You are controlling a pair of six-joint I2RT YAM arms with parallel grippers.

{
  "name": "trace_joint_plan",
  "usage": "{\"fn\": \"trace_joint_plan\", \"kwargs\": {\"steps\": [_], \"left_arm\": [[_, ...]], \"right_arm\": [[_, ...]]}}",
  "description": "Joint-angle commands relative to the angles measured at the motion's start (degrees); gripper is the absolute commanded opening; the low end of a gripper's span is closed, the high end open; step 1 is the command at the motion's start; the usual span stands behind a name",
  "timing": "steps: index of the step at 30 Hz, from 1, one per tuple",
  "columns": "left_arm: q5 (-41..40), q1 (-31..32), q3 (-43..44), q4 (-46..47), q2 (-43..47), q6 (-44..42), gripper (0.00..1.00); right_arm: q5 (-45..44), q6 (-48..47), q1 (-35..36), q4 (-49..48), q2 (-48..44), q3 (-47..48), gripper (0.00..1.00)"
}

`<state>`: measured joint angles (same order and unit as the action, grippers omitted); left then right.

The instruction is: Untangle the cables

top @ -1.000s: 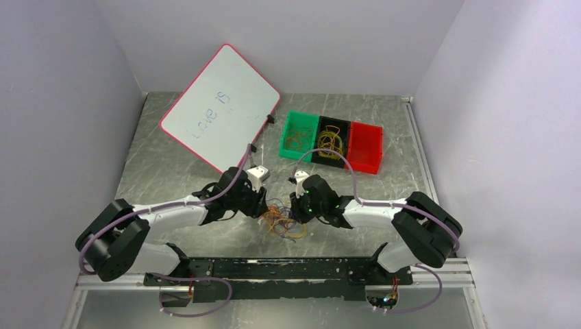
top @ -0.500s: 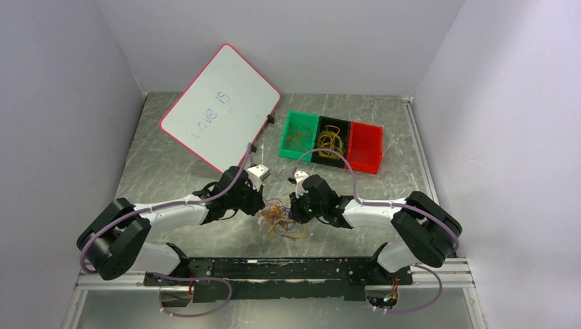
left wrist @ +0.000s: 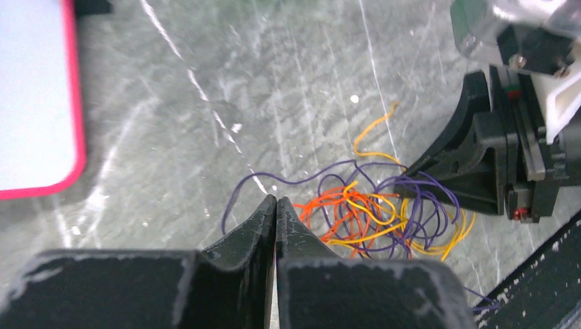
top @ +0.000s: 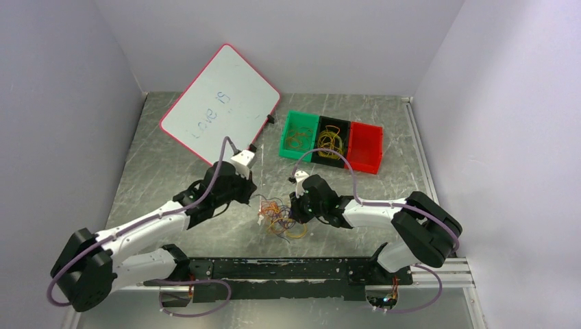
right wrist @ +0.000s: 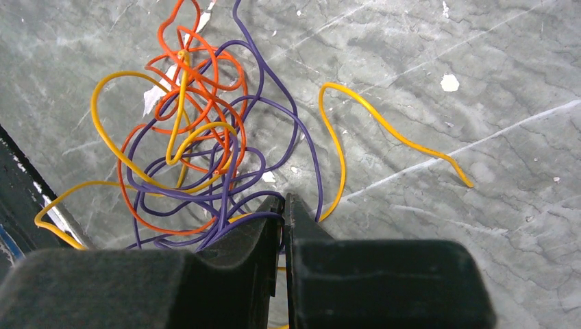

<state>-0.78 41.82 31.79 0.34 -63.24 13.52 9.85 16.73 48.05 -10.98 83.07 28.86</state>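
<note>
The cables (top: 281, 219) lie as a tangled bunch of purple, orange and yellow loops on the grey table between my two arms. In the left wrist view the cables (left wrist: 370, 212) spread just right of my left gripper (left wrist: 276, 200). Its jaws are pressed together at the bunch's left edge, with a thin purple strand showing in the seam. My left gripper (top: 252, 200) stands left of the bunch from above. My right gripper (right wrist: 283, 199) is shut on a purple strand that runs over one finger into the gap. From above, my right gripper (top: 293, 209) sits at the bunch's right side.
A white board with a red rim (top: 219, 106) lies at the back left. Behind the arms stand a green bin (top: 299, 133), a black bin (top: 332, 140) and a red bin (top: 365, 147); the first two hold loose cables. A black rail (top: 294, 269) runs along the near edge.
My left gripper has shut and its arm has drawn back to the left and upward. The bunch's left side has stretched a little that way. The right arm has stayed put.
</note>
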Motion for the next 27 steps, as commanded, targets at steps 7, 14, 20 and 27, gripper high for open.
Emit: {"fn": "trace_joint_plan", "kwargs": {"steps": [7, 14, 20, 27], "left_arm": [[-9.03, -1.37, 3.81, -7.64, 9.51, 0.71, 0.07], [2.99, -1.60, 2.31, -4.95, 2.00, 1.26, 0.27], [8.71, -1.58, 0.06, 2.09, -5.04, 0.31, 0.38], [8.11, -1.65, 0.90, 4.42, -10.68, -2.42, 0.48]], "right_arm": [[-0.75, -0.08, -0.34, 1.54, -0.95, -0.03, 0.10], [-0.87, -0.18, -0.39, 2.02, -1.45, -0.16, 0.11], [-0.53, -0.12, -0.38, 2.19, -1.59, -0.26, 0.12], [0.09, 0.12, -0.34, 1.78, -0.94, -0.12, 0.12]]}}
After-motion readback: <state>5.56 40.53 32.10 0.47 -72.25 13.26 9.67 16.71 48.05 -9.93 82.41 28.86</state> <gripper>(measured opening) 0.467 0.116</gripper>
